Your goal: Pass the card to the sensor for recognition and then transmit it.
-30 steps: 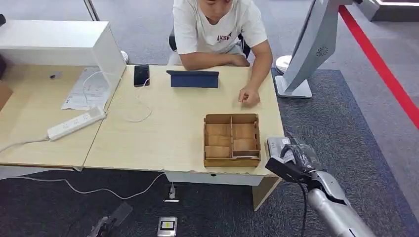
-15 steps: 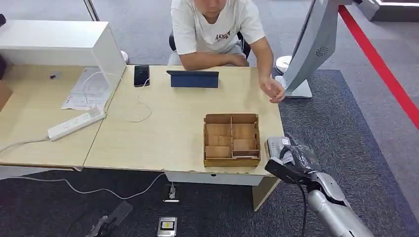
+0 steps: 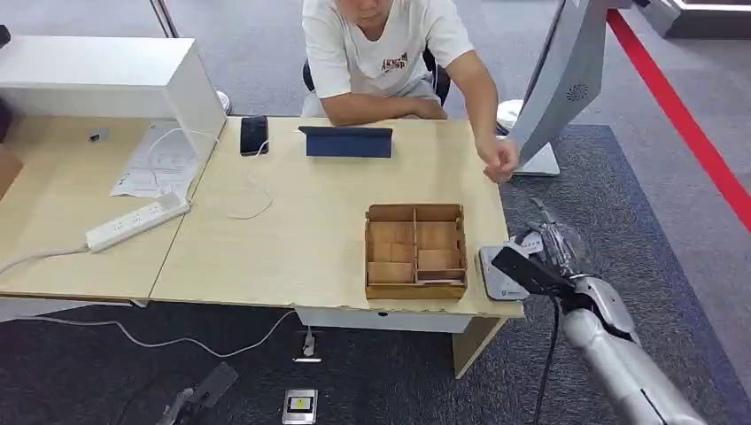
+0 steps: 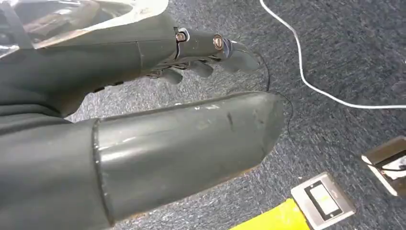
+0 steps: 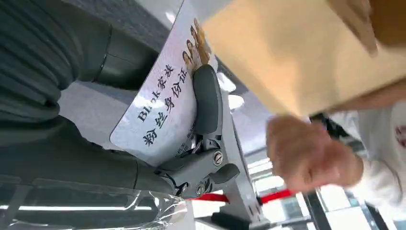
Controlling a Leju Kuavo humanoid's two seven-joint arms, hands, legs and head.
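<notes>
Table [image 3: 292,239]: light wood, a person [image 3: 390,53] seated at the far side, their hand [image 3: 499,162] stretched past its right edge.
Tray [image 3: 415,251]: brown, compartmented, near the front right corner.
Right hand [image 3: 551,257]: raised beside that corner, fingers [image 5: 207,98] clamped over the card.
Left hand [image 4: 158,72]: hanging above carpet, fingers loosely extended, holding nothing.
Card [image 5: 160,105]: printed, pinned in the right hand, near the person's hand.

Wooden desks [image 3: 292,230], grey carpet [image 3: 620,204], red stripe [image 3: 682,115]

Printed on the card [image 5: 160,108] held in the right hand [image 5: 191,143]: "Blink家族" and "粉丝身份证" (smaller print below unreadable). Red lettering on the person's shirt [image 3: 394,62], too small to read.
</notes>
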